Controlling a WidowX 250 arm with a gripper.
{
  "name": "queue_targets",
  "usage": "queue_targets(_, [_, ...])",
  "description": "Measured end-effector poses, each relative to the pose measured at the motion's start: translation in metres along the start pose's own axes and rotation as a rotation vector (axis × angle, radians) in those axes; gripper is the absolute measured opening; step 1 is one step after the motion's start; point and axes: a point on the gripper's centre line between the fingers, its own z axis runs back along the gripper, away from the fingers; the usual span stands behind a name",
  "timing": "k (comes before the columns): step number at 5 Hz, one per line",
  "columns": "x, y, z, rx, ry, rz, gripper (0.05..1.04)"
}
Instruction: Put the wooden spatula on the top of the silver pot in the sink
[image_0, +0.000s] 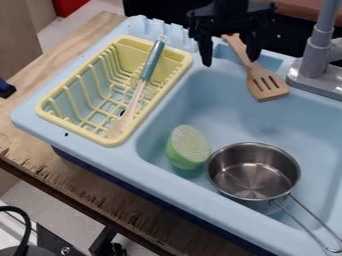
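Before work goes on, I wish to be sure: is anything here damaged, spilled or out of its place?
Mainly the wooden table looks odd: its surface is worn and splintered along the front edge, beside the sink. I see no spill, and the silver pot and slotted spatula look intact.

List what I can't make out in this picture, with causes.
All in the camera view:
Spatula: far handle end, and whether it touches the gripper, whose dark body overlaps it.
Faucet: upper part, cut off by the top edge.
Sink: right side, cut off by the right edge.
Pot: underside, hidden by its own walls.
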Motion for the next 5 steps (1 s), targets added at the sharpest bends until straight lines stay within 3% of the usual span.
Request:
queue_targets(1, [0.007,-0.004,-0.004,0.000,-0.017,-0.045,1.000])
queue_targets(2, [0.006,-0.008,-0.002,-0.029,-0.012,-0.159,1.000])
queue_targets(4, [0.011,-0.018,0.002,-0.107,-0.024,-0.222,1.000])
queue_targets(5, [0.016,-0.021,-0.001,-0.093,-0.031,-0.223,0.999])
